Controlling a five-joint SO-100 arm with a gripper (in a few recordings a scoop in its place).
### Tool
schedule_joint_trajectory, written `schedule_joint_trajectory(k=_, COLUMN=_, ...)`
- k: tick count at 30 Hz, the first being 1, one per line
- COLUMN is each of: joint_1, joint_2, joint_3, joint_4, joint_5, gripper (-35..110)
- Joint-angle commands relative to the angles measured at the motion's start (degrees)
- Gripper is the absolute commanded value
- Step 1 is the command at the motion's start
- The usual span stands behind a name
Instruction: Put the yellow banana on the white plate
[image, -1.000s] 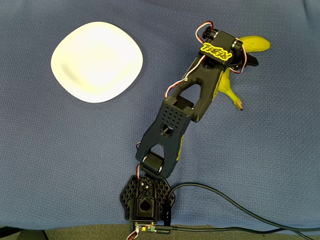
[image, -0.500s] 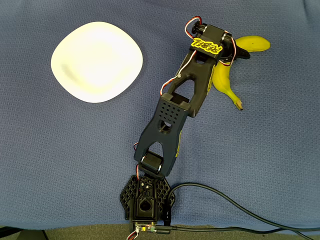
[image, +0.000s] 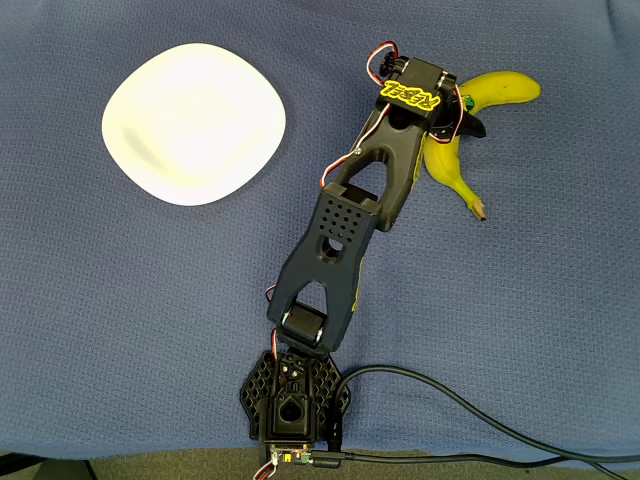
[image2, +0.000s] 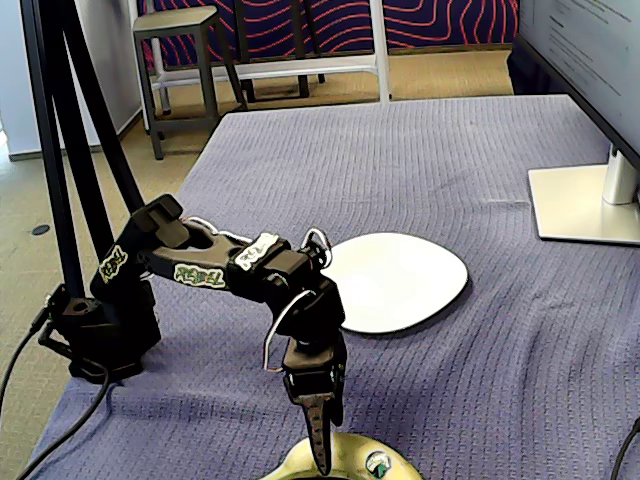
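the step in hand looks like the grasp: the claw is down at the yellow banana, which lies on the blue cloth of the counter, well apart from the white plate. in the overhead view the banana sits at the upper right, bent in an l, its dark stem tip pointing down and right, its green sticker just beside the claw's housing. the plate is at the upper left and bare.

in the fixed view one dark pointed finger comes down onto the banana's top edge at the bottom of the picture; the other finger is hidden behind it, so i cannot tell whether the claw is wide, narrow or already gripping the fruit. nothing shows the banana raised off the cloth.

the arm reaches out from its base near the bottom edge of the overhead view, stretched long up and to the right, with the wrist bent steeply down so the claw points almost straight at the counter.

the next move, as i judge it, calls for a firm pinch across the banana's bend, a lift clear of the cloth, then a swing across to the plate.
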Motion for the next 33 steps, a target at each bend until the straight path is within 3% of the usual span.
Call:
schedule_joint_trajectory(k=1, joint_1=1.32, joint_2=0.09, joint_3=-0.62, joint_4=-1.23, joint_5=-0.7, gripper=41)
schedule_joint_trajectory(k=10, joint_1=3.16, joint_2=-2.2, joint_3=0.09, joint_4=-2.55, joint_5=-1.76, gripper=39)
schedule_joint_trajectory(k=26, joint_1=3.78, joint_2=-1.85, joint_3=0.7, joint_4=-4.31, joint_5=-5.89, gripper=1)
schedule_joint_trajectory(k=33, joint_1=3.69, joint_2=-0.18, joint_3=1.23, joint_4=-4.31, joint_5=-6.33, gripper=0)
